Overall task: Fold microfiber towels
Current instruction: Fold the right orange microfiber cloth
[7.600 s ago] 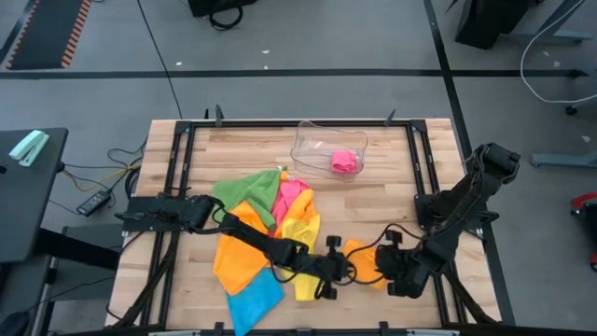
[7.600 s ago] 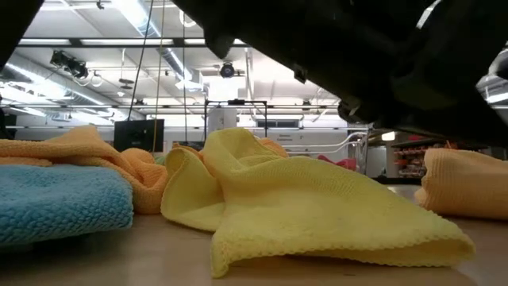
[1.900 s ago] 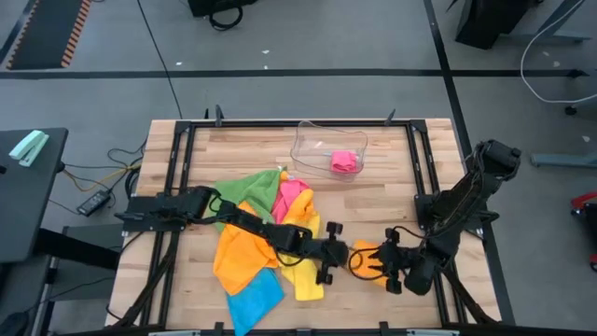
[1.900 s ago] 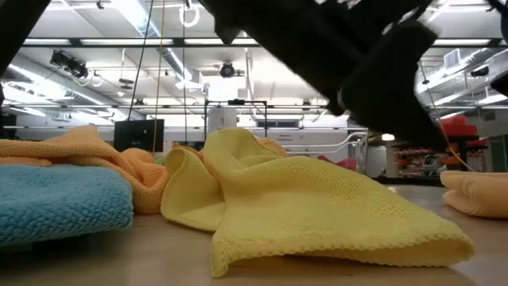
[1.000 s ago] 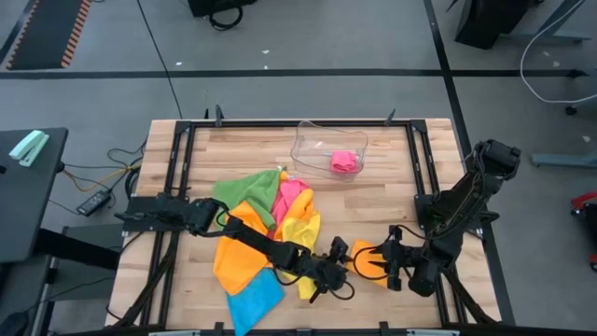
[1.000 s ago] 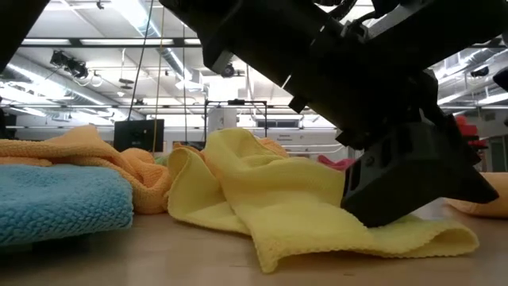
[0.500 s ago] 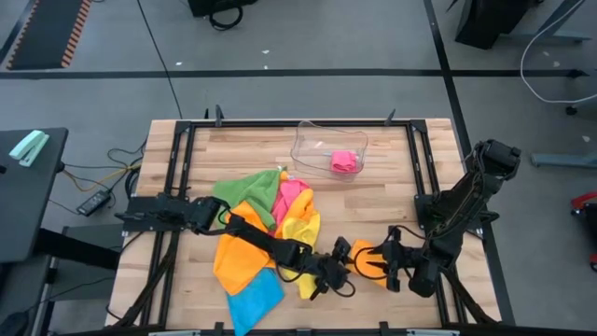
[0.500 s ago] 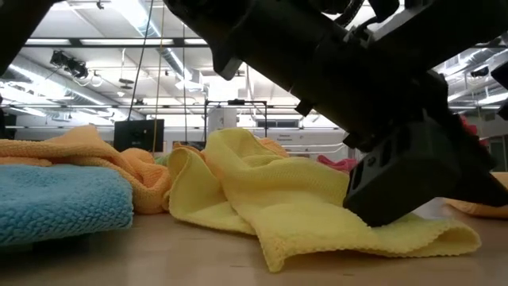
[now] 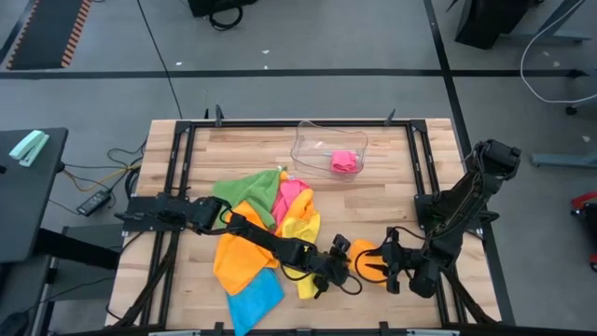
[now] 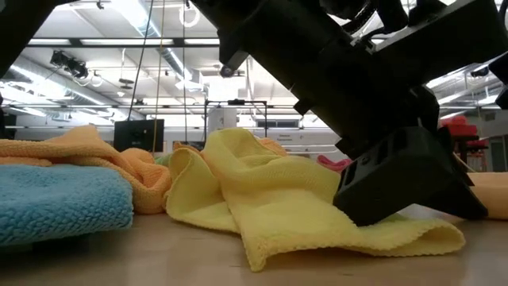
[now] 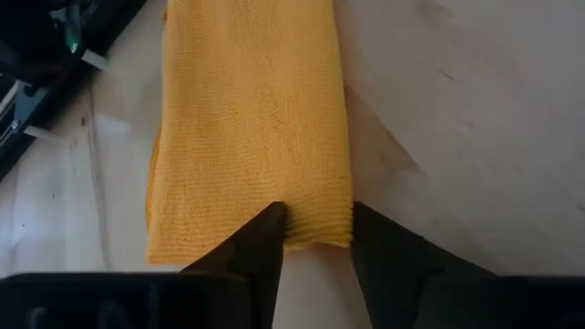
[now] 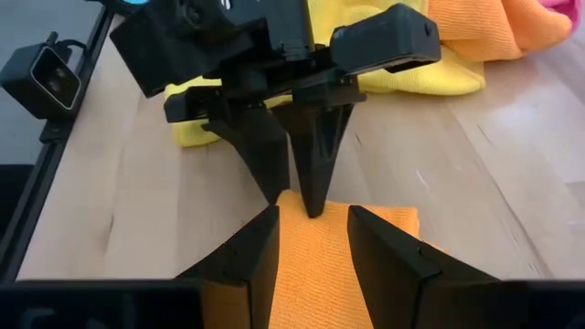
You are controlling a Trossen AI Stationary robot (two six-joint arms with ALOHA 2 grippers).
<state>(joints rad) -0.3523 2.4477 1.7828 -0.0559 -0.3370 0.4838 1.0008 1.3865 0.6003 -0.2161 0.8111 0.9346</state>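
Note:
A folded orange towel [image 9: 366, 262] lies flat on the table near its front edge, between my two grippers. My left gripper [image 11: 315, 224] reaches it from the left and is closed in on its near end. My right gripper [image 12: 311, 228] reaches over its other end from the right. The left arm's wrist rests over the edge of a crumpled yellow towel [image 10: 278, 206]. Green [image 9: 247, 189], pink [image 9: 291, 194], orange [image 9: 241, 254] and blue [image 9: 254, 299] towels lie heaped left of centre. My left gripper has the orange towel's short end edge [image 11: 320, 233], close to one corner, between its two fingers. The fingers slant down from the table's left and lie along the folded strip. The towel stays flat on the table. My right gripper hovers part open above the towel's opposite end [image 12: 315, 260], slanting down from the table's right. Its pads do not touch the cloth. The cloth lies flat on the wood.
A clear plastic tray [image 9: 312, 140] at the table's far middle holds a folded pink towel [image 9: 344, 161]. Bare wood [image 9: 382, 201] lies between the tray and my grippers. Black frame rails [image 9: 418, 168] run along both sides of the table.
My left gripper has tipped a little where it stands at the orange towel's end. Under its wrist, the yellow towel's front edge has crept slightly toward the table's left. My right gripper has stayed part open above the towel.

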